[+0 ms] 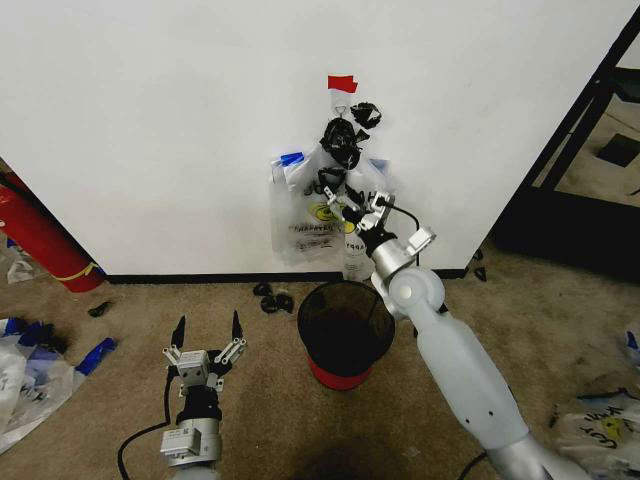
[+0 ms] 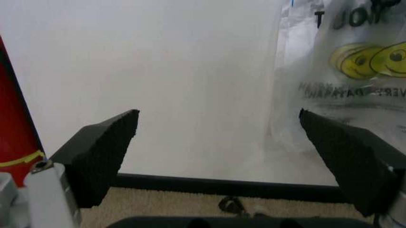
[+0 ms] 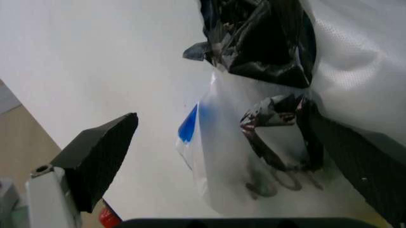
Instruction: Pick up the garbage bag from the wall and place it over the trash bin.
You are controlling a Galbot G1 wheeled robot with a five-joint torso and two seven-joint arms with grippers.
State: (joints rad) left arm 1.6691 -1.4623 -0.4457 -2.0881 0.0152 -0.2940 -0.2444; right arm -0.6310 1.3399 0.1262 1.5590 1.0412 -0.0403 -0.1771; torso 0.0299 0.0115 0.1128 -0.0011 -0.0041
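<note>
The garbage bag hangs flat on the white wall, see-through white with a yellow smiley and blue strips. Above it sit black knotted lumps and a red tape patch. My right gripper is raised to the bag's right upper part. It is open, and the right wrist view shows the bag and a black plastic loop between its fingers. The trash bin, black mesh with a red base, stands on the carpet below. My left gripper is open, low and to the left of the bin.
A red cylinder leans at the wall on the left. A black shelf frame stands to the right. Plastic bags lie on the carpet at the left and right. Black scraps lie by the baseboard.
</note>
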